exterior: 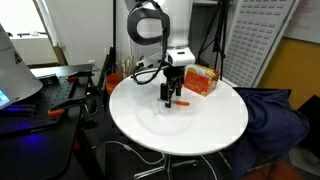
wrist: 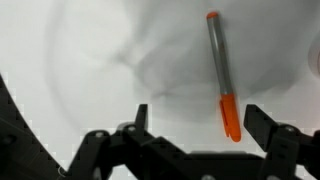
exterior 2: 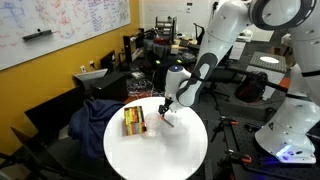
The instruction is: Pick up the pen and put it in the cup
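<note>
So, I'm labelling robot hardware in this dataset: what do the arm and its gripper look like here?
The arm is made of rounded, glossy white segments with black bands at the joints. The gripper is matte black, with two fingers on angular linkages. A dark cable seems to loop beside the wrist. No markings are legible.

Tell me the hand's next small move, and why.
Probably nudge the hand sideways toward the pen. In the wrist view the hand is open, but the pen lies on the white table off-centre, near one fingertip rather than midway.
</note>
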`<state>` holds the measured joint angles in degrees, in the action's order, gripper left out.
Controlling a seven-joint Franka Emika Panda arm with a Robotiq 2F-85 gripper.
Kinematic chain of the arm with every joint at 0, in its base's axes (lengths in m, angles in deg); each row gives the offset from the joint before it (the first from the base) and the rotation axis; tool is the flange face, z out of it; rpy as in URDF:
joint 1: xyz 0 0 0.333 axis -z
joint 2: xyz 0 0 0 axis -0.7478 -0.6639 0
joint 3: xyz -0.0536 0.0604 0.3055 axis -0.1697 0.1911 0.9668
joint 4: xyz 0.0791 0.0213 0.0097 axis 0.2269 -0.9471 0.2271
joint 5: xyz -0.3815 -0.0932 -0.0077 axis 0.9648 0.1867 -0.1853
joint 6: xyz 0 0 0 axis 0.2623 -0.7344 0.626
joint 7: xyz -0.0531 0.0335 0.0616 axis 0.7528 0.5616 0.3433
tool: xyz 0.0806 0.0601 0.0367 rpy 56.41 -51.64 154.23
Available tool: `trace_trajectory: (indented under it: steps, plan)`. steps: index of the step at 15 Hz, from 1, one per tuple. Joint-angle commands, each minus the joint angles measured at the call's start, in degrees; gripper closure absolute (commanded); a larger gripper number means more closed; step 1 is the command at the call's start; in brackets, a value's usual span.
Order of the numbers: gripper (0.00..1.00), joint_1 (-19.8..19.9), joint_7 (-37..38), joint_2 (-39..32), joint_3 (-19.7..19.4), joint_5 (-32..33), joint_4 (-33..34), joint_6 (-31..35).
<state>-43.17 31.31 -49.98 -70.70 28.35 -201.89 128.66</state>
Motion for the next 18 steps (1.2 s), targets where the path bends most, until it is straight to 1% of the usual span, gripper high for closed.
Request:
trace_trajectory:
  steps: [1,4,8,10,12,14,18]
  plan:
    - [0.08,-2.5,-4.9,1.1,-1.7,-5.0,-1.4,-0.7]
    - [0.05,-2.6,-8.0,0.9,-1.3,-7.5,-1.6,0.9]
    - [0.03,-1.5,-12.6,0.2,0.5,-11.2,-1.1,2.3]
    - [0.00,-1.3,-14.3,-0.2,0.9,-12.6,-1.0,3.3]
    - [0.00,-1.0,-15.7,-0.7,1.4,-13.7,-0.8,4.1]
    - [0.05,-0.6,-16.7,-1.2,1.8,-14.6,-0.5,4.1]
    - [0.05,0.2,-17.7,-2.4,2.6,-15.8,0.1,4.0]
